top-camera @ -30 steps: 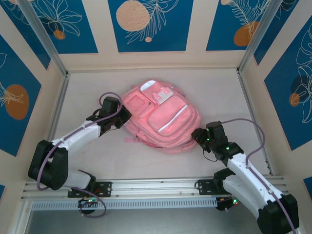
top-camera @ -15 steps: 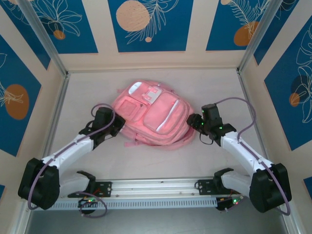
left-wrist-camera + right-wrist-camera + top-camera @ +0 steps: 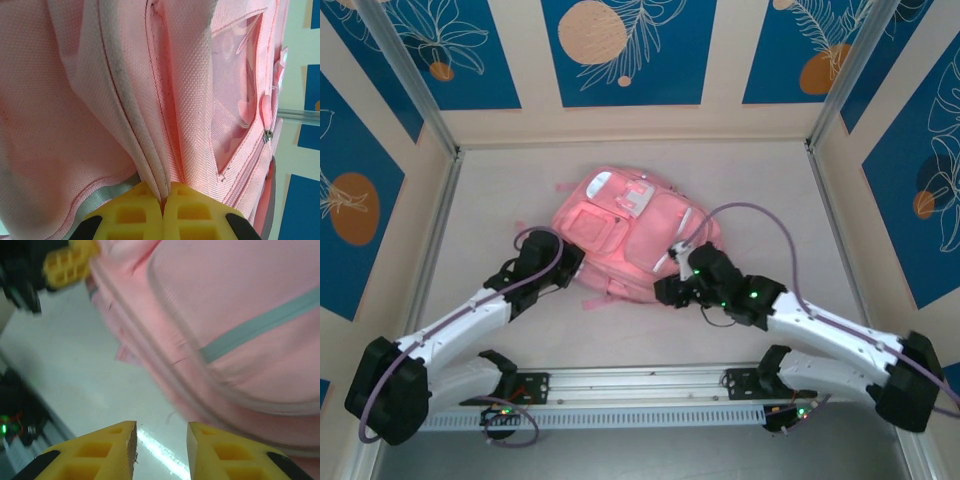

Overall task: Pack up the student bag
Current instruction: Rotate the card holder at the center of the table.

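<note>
My left gripper [image 3: 162, 200] is clamped shut on a fold of the student bag [image 3: 75, 100], with a pink seam pinched between the pads. In the top view the left gripper [image 3: 565, 262] sits at the bag's 8 o'clock edge. I read this as an anchor hold, so the bag doesn't slide while my other arm works.

My right gripper [image 3: 161, 432] has its fingers parted with nothing between them, and bare table [image 3: 100, 370] shows through the gap. The top view puts the right gripper [image 3: 665, 290] at the bag's 6 o'clock edge. The wrist view is blurred, so I can't tell if it touches the fabric. My guess is it's lined up for the lower seam or a zipper run.

Further out, the student bag [image 3: 640, 235] lies flat mid-table with its front pockets [image 3: 590, 225] up and its top end toward 11 o'clock. The pale shiny panel [image 3: 638, 195] is at that far end. A grey strip [image 3: 260, 325] crosses the big pocket. The bag looks closed, so I judge packing has barely begun and opening a compartment comes first.
</note>
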You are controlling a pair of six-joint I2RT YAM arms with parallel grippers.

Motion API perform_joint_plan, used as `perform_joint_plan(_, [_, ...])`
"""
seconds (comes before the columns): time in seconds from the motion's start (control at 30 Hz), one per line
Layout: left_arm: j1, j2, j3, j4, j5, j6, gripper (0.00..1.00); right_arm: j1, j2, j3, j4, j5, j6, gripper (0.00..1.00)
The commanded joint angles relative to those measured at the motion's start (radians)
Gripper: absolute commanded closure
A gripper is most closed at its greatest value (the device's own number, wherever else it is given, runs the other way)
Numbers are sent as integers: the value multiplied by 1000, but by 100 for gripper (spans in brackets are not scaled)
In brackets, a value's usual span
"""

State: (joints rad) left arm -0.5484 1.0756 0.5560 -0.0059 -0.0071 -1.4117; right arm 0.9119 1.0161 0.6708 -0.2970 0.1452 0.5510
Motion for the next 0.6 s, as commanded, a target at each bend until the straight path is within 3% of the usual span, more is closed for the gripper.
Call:
perform_joint_plan(0.0, [-57,2,-1,80,7,-68,100,89,104,5,12,-85,-37,69])
perform_joint_plan(0.13, [-105,36,34,124,10,-68,100,93,170,-2,-3,-25,-19,76])
perform_joint_plan(0.23, [-134,41,48,122,-1,-58,100,-9,179,-9,-43,68,6,88])
perform_joint_plan(0.4, [-150,20,32,97,-38,-67,100,-244,206,6,-29,49,-35,88])
perform_joint_plan(0.57, [-163,55,46,122,-46,-88,100,-245,215,73,-30,21,-115,83])
